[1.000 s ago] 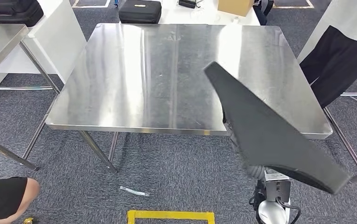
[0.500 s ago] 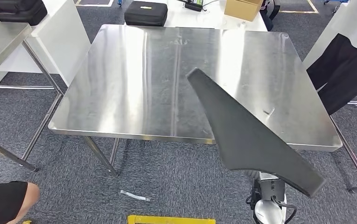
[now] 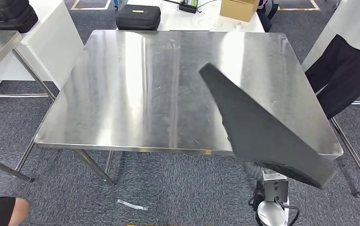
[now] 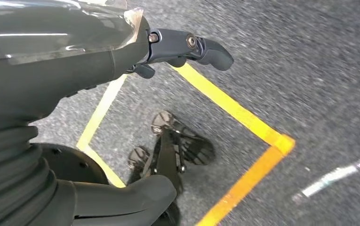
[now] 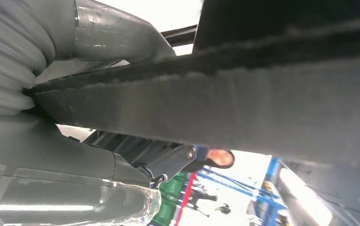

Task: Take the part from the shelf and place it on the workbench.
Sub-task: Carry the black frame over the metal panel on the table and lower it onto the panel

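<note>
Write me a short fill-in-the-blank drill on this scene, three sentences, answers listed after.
1. The long dark part is held by the robot's ____ hand.
2. The left hand hangs over carpet marked with ____ tape.
3. The workbench has a top made of shiny ____.

Missing words: right; yellow; metal

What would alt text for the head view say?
A long, dark grey, wing-shaped foam part is held over the right front corner of a square stainless-steel workbench on grey carpet. A person in black trousers stands at the right.
</note>
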